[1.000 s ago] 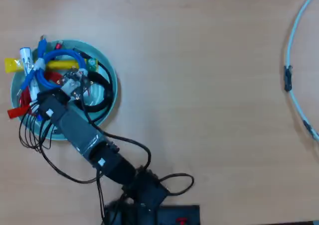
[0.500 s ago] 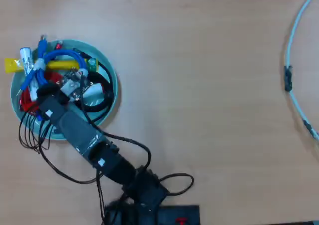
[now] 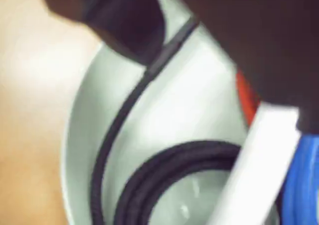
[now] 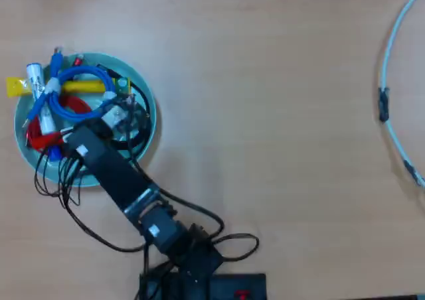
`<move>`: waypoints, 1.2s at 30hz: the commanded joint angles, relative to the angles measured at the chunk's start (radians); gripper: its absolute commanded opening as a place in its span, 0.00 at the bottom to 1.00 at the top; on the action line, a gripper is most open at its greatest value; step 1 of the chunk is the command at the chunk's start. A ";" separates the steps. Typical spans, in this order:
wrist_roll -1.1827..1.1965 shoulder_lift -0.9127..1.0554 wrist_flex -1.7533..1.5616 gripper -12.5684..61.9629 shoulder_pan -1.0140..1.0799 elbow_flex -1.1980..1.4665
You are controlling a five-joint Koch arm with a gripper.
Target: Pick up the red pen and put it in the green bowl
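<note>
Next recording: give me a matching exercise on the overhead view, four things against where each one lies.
Things:
1. green bowl
2. yellow marker
3. pale cable
4. black coiled cable

Places:
A. curving along the right edge of the view
B. on the wooden table, at the left
C. across the bowl's upper part, one end over its left rim
D. inside the bowl, on its right side

Pairs: 1-B, 2-C, 3-A, 4-D
</note>
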 commanded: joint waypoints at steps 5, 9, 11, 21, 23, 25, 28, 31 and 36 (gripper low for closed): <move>-0.198 0.281 -0.061 0.62 0.106 0.169; -0.290 0.426 -0.147 0.62 0.198 0.364; -0.331 0.505 -0.206 0.62 0.259 0.480; -0.500 0.701 -0.578 0.61 0.706 1.037; -0.514 0.704 -0.675 0.61 0.767 1.146; -0.517 0.721 -0.773 0.61 0.805 1.238; -0.520 0.770 -0.839 0.61 0.865 1.342; -0.520 0.807 -0.841 0.61 0.927 1.416; -0.522 0.821 -0.908 0.61 0.968 1.493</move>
